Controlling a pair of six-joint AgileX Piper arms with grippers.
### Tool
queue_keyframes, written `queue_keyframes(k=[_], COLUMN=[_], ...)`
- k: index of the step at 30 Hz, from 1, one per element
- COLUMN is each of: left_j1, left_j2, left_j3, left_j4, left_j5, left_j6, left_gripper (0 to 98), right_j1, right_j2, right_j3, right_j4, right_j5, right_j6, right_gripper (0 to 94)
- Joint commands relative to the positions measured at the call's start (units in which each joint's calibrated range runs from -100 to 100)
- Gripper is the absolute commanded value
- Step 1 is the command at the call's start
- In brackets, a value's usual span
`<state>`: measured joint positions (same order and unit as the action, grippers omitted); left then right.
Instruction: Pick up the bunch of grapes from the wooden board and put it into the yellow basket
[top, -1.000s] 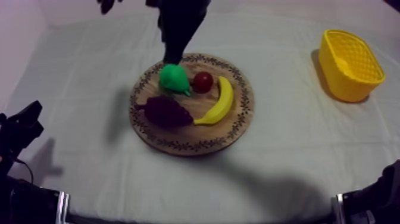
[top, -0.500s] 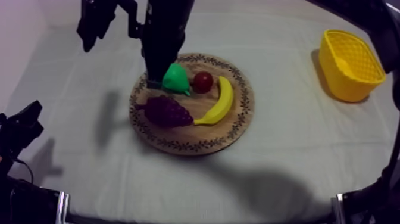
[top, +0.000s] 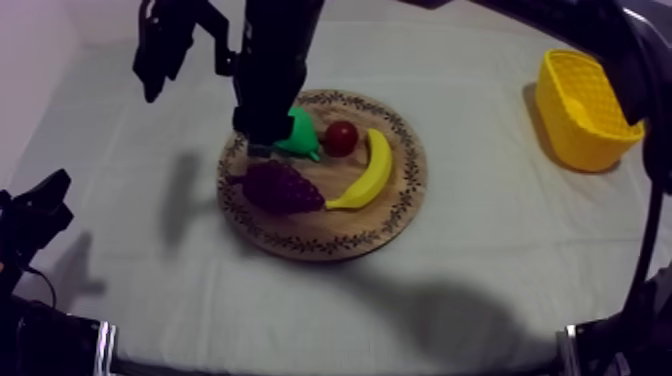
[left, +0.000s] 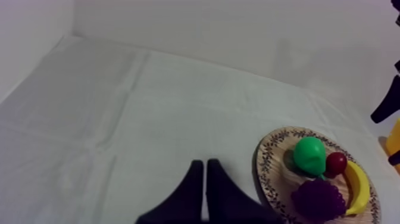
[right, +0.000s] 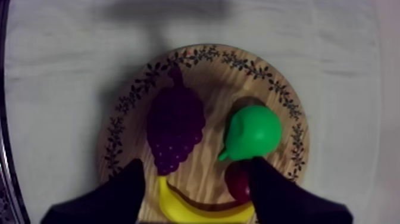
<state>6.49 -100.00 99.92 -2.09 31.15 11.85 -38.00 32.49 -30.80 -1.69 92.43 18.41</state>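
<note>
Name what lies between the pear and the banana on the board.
The small red fruit lies between the pear and the banana on the wooden board, as the top view shows.

A green pear (top: 303, 135) lies on its side, its stalk end pointing toward 4 o'clock in the top view. A small red fruit (top: 341, 138) sits just beside it at 3 o'clock. A yellow banana (top: 370, 172) lies at 4 o'clock of the red fruit, near it, curving from 12 o'clock down to 7 o'clock. A creased grey-white cloth (top: 120, 200) covers the worktop.
</note>
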Motion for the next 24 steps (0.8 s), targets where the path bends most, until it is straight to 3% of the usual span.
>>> queue_keyframes(k=[1,8,24], left_j1=[-0.01,-0.01,-0.01], left_j2=[0.0,0.0,0.0], left_j3=[-0.04,-0.04,-0.04], left_j4=[-0.04,-0.04,-0.04], left_j5=[-0.03,-0.03,-0.03], left_j6=[-0.01,-0.01,-0.01], left_gripper=[0.1,0.1,0.1], right_j1=[0.14,0.19,0.53], right_j2=[0.13,0.99,7.87], right_j3=[0.29,1.96,2.98], right_j4=[-0.22,-0.1,-0.85], right_j5=[-0.78,-1.93,-3.93], right_j6=[0.27,0.92,1.16], right_gripper=[58.6,68.0,69.0])
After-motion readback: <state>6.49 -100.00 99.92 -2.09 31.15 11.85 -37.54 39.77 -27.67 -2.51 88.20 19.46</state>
